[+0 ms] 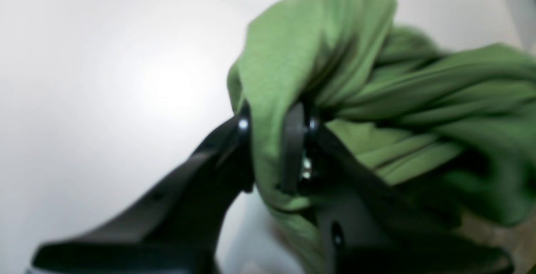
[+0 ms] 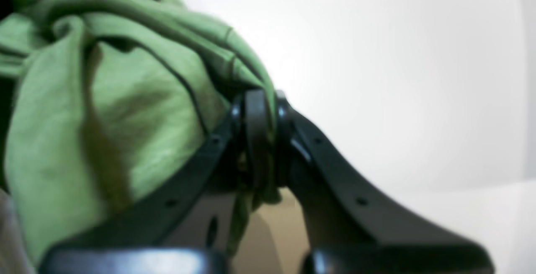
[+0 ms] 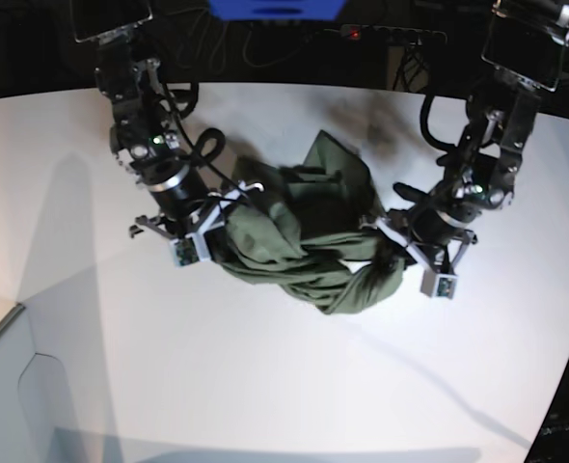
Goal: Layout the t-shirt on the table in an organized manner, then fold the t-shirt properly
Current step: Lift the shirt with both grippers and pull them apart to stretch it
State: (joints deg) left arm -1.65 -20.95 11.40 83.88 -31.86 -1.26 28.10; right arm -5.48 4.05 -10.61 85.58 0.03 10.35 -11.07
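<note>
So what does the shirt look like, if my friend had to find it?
Look at the big white table first. Near its middle, between the two black robot arms, hangs a bunched-up olive-green t-shirt, twisted like a rope. The left gripper pinches one end and the right gripper pinches the other. It is the only soft, green thing there.

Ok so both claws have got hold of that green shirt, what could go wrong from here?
1. The t-shirt hangs twisted and bunched between the claws, so pulling apart may tighten the twist rather than spread it flat.
2. The left claw pinches a thick wad, probably several layers, so the shirt may not open out.
3. The right claw seems to grip only a thin edge, which could slip free under tension and drop onto the table.
</note>
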